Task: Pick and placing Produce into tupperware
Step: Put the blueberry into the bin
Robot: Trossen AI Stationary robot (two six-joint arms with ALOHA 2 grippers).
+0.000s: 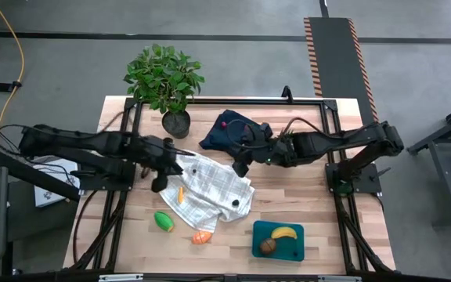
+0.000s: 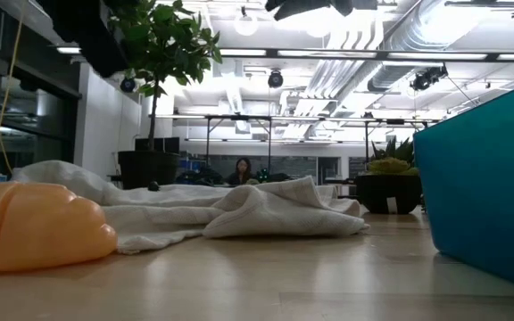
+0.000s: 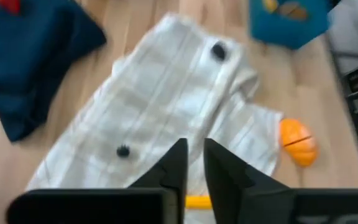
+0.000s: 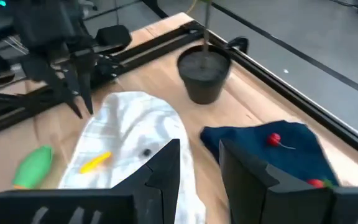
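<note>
- The left gripper (image 3: 194,165) is seen with its fingers (image 3: 174,163) held a narrow slit apart, pinching nothing, poised over the white checked cloth (image 1: 210,188).
- Just below those fingers a small yellow-orange piece (image 1: 180,193) is lying on the cloth; this is judged to be the pick in hand.
- The right gripper (image 4: 199,163) is held above the table near the navy cloth (image 1: 229,131), fingers slightly parted and empty, red berries (image 4: 274,139) resting on that cloth.
- Farther out, the green piece (image 1: 164,221) and an orange piece (image 1: 201,236) are left on the bare table (image 1: 319,196).
- The tupperware (image 1: 296,251) is found at the near edge, already loaded with the banana (image 1: 283,232) and the brown round one (image 1: 267,246).
- Next, a wider spread and a descent onto the yellow-orange piece would be called for, without snagging fabric.
</note>
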